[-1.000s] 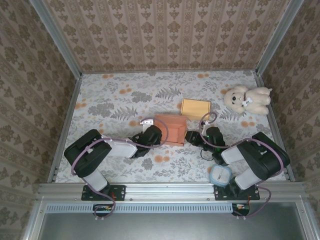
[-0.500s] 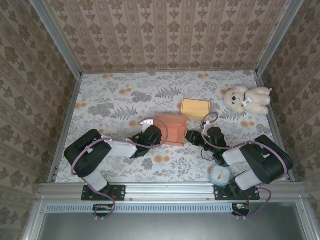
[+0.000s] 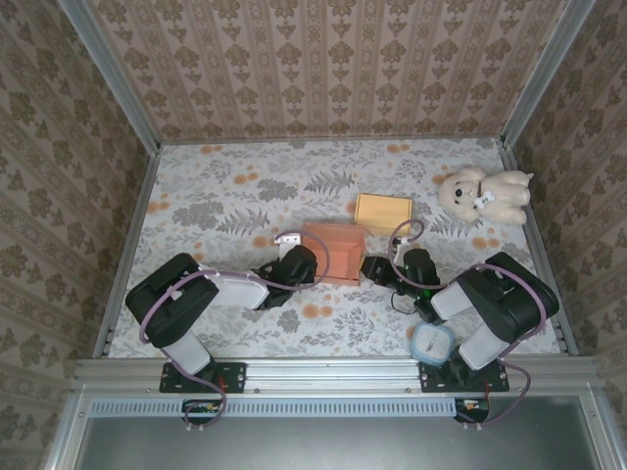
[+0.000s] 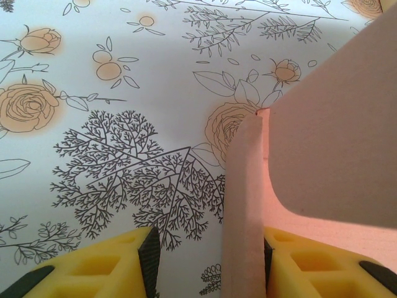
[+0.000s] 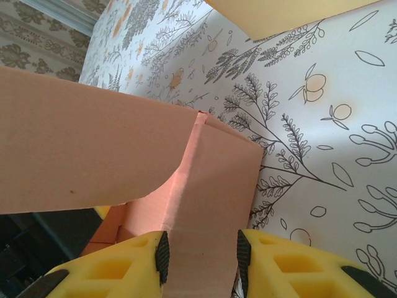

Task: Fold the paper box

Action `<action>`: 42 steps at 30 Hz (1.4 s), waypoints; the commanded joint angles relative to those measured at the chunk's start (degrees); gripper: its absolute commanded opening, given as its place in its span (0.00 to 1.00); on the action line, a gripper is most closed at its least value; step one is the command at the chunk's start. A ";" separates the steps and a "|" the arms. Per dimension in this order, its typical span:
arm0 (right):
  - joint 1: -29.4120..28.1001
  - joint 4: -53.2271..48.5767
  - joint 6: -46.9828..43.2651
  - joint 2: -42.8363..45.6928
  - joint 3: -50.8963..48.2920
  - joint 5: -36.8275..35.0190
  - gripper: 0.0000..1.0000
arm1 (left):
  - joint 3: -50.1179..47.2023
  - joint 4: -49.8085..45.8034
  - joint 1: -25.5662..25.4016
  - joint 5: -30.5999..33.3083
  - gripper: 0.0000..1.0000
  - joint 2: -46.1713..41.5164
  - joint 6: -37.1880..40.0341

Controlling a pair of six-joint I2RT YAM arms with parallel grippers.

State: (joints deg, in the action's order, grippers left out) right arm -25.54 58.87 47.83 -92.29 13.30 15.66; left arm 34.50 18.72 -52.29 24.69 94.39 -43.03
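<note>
Paper box [image 3: 336,253], salmon-coloured, sits near the middle of the flowered table [image 3: 225,186], between the two grippers. At its 8 o'clock the left gripper [image 3: 308,264] straddles the wall on that side with jaws released: in the left wrist view that wall runs up toward 12 o'clock, touching one yellow pad [image 4: 310,270], while the other pad stands apart from it, table showing between. At the box's 4 o'clock the right gripper [image 3: 370,266] is open at the wall on that side, not yet gripping it.
</note>
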 commanded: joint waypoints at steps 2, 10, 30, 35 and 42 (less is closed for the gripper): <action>-0.21 1.41 0.35 2.49 -0.56 0.39 0.38 | -1.72 -7.47 0.34 -1.48 0.45 2.74 1.40; -0.30 0.77 0.02 1.83 -0.20 0.56 0.38 | -1.98 -7.24 0.32 -1.64 0.45 2.74 1.12; -0.80 6.04 -0.14 -11.26 0.45 -1.86 0.27 | -2.51 -6.77 0.55 -1.64 0.45 2.95 0.93; -2.94 -2.97 -3.29 -9.36 1.09 -8.00 0.26 | -2.70 -6.43 0.65 -1.57 0.45 3.04 0.97; -9.13 -26.17 -11.20 1.67 5.37 -21.91 0.26 | -2.94 -6.01 0.79 -1.65 0.45 3.02 0.77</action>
State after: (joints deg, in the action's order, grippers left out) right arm -32.14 54.54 42.46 -92.66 17.47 3.01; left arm 34.26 19.59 -51.99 24.23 94.52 -43.09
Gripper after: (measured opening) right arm 0.261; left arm 0.449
